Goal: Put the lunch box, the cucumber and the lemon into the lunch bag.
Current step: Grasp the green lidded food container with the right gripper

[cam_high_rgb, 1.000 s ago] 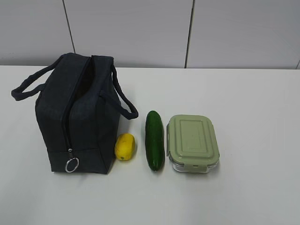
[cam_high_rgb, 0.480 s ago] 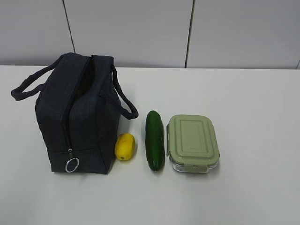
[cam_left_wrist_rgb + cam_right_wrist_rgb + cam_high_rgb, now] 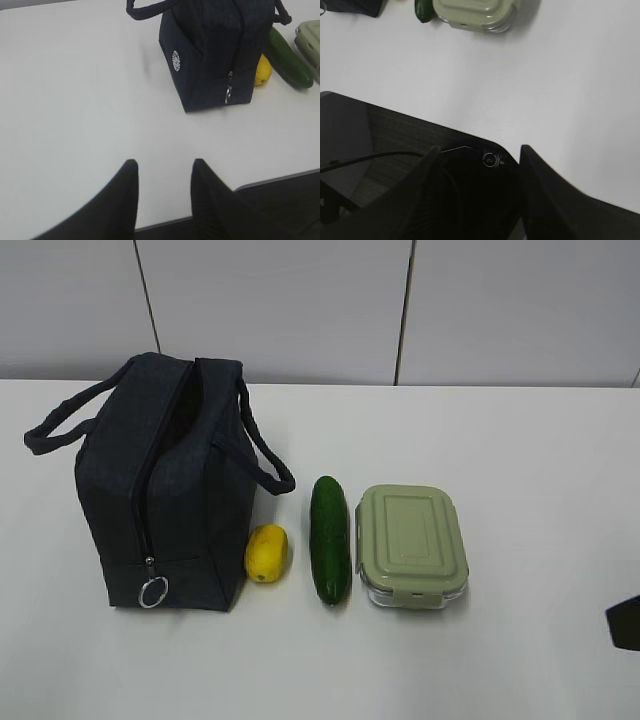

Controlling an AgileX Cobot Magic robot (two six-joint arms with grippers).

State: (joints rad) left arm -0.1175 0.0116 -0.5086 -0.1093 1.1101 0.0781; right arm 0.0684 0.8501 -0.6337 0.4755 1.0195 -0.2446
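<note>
The dark navy lunch bag (image 3: 165,490) stands upright at the left of the white table, its silver ring pull (image 3: 152,591) hanging low on the near end. Beside it, left to right, lie the yellow lemon (image 3: 267,552), the dark green cucumber (image 3: 330,538) and the lunch box (image 3: 411,543) with its sage-green lid. My left gripper (image 3: 164,167) hovers open and empty over bare table, well short of the lunch bag (image 3: 215,55). My right gripper (image 3: 480,150) is open and empty above the table's front edge, far from the lunch box (image 3: 475,12).
A dark piece of the right arm (image 3: 625,622) shows at the exterior view's right edge. The table's front edge (image 3: 280,179) runs close behind the left gripper. A dark base with a cable (image 3: 365,160) lies below the right gripper. A white panelled wall (image 3: 300,300) backs the table.
A dark piece of the right arm has come into the exterior view at its right edge. The bag, lemon, cucumber and lunch box have not moved.
</note>
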